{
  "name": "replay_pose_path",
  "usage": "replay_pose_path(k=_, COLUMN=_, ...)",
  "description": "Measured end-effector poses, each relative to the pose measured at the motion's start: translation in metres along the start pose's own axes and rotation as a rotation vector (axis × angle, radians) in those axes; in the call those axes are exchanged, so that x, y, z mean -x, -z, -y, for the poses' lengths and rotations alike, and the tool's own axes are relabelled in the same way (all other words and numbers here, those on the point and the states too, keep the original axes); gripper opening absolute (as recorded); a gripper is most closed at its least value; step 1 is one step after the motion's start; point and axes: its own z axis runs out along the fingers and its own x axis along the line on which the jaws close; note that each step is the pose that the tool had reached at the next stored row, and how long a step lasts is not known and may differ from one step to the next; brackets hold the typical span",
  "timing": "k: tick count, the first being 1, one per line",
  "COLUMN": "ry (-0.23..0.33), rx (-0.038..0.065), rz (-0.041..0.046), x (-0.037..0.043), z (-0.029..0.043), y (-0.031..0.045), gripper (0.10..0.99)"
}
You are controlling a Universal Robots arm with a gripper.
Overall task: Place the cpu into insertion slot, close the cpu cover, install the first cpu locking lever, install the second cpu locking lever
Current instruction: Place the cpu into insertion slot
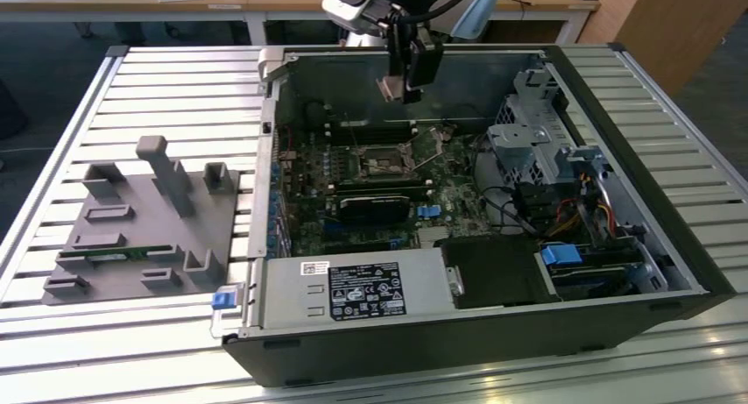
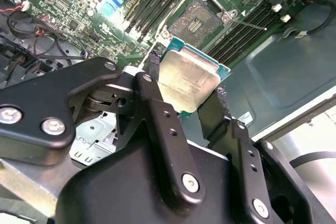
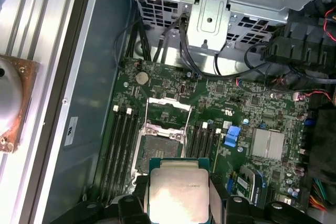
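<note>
Gripper (image 1: 398, 87) clamped on flat square cpu (image 2: 188, 81), matte silver face, green edge. Hangs above dark, metal-rimmed insertion slot (image 3: 159, 148), not touching.

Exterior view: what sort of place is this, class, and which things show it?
Likely a robotics lab or workshop: an open computer case lies on a slatted metal table, and the arm's tool grips the cpu over it.

Silver-beige cpu (image 3: 178, 187) (green rim); green motherboard (image 3: 252, 114); matte black pincer (image 2: 186, 80).
</note>
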Motion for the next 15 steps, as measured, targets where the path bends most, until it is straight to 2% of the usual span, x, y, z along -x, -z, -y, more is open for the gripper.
replay_pose_path(k=6, ry=-0.003, rx=0.000, rz=0.0012, x=0.0000, z=0.0005, y=-0.0033, gripper=0.541)
replay_pose_path(k=12, ry=-0.006, rx=-0.001, rz=0.0091, x=0.0001, z=0.0010, y=-0.0064, gripper=0.541)
replay_pose_path(k=15, ry=-0.012, rx=-0.001, rz=0.0104, x=-0.0002, z=0.0025, y=-0.0078, gripper=0.541)
